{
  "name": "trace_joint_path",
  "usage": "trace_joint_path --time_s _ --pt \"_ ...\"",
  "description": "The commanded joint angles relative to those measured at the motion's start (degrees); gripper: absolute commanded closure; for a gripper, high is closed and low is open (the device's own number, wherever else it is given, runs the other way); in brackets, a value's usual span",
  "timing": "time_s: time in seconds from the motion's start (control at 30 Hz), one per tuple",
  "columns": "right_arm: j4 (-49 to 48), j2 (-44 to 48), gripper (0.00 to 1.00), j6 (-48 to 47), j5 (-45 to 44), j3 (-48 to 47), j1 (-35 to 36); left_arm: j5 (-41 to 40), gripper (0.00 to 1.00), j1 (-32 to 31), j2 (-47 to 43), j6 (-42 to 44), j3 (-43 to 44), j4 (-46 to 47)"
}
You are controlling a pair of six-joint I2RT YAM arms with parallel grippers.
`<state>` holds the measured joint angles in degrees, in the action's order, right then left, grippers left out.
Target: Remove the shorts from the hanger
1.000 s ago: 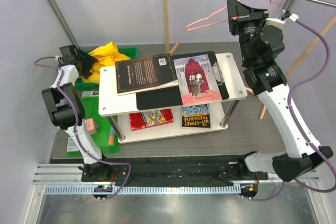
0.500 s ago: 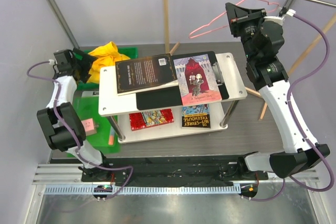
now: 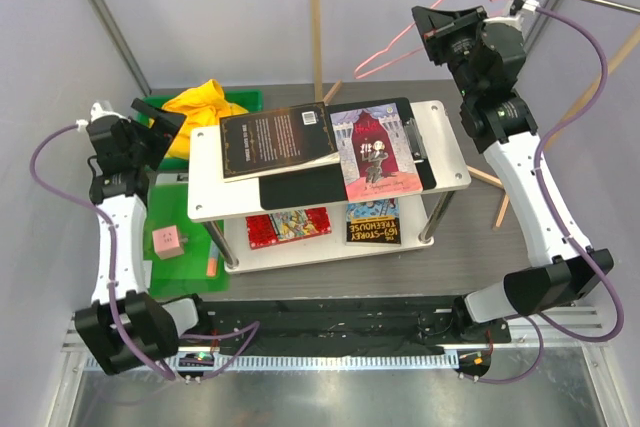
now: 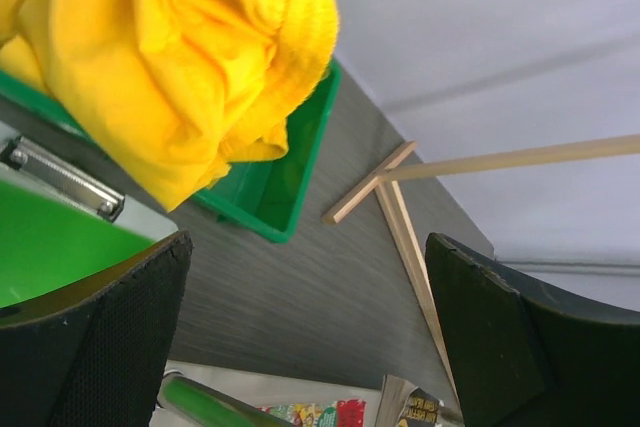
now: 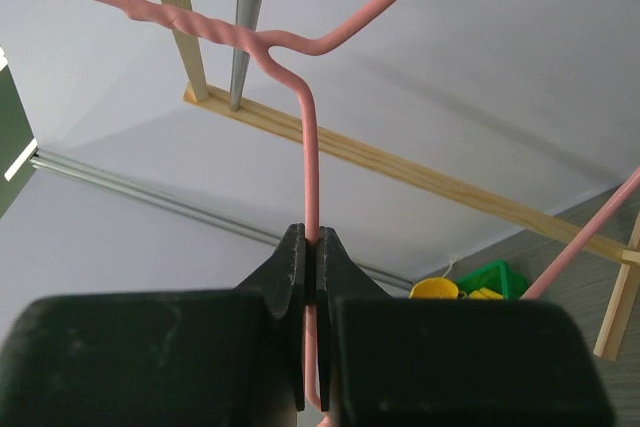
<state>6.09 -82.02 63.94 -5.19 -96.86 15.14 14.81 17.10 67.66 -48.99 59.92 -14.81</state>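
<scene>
The right gripper (image 5: pixel 310 252) is found clenched on the hanger (image 5: pixel 308 147), whose wire is pinched between its jaws. The left gripper (image 4: pixel 310 337) is spread wide, nothing held; the shorts (image 4: pixel 170 57) are heaped just beyond its jaws, on the green bin (image 4: pixel 290 182).

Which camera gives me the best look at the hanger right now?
The right wrist view: the hanger shows close up, its pink wire pinched in the shut right tool below the twisted neck. The top external view shows only a thin pink outline, partly behind that tool. The left wrist view shows none of it.
</scene>
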Motion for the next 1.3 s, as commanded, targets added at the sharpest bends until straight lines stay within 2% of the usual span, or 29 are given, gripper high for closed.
trace_joint_path --time_s 0.0,0.23,0.53,0.6,0.9,1.0,1.27 --pt "-2.7 -0.2 0.99 -2.8 3.8 -3.0 -0.2 0.8 0.03 -0.3 -4.3 3.8 4.0 -1.0" --pt "-4.4 -1.8 0.99 -13.6 8.5 -6.1 -0.2 9.7 0.04 -0.9 -3.4 2.4 9.7 -0.5" --pt "-5.5 -2.0 0.99 -17.7 14.7 -5.2 0.8 10.7 0.07 -7.5 -2.7 4.7 16.8 -0.4" --pt "-5.2 -1.2 0.99 -19.9 14.7 -4.0 1.4 10.9 0.07 -10.1 -2.8 5.7 18.5 -0.4" --pt "-4.2 -0.9 0.99 -27.3 13.8 -0.7 3.0 14.1 0.06 -13.1 -4.9 6.8 25.2 -0.8" --pt "-4.7 -1.1 0.99 -28.8 11.6 0.1 3.4 14.5 0.06 -16.0 -6.0 7.0 25.6 -0.2" --pt "-5.3 -2.2 0.99 -29.6 7.9 0.4 3.4 15.1 0.06 -29.4 -6.7 6.1 26.7 0.2"
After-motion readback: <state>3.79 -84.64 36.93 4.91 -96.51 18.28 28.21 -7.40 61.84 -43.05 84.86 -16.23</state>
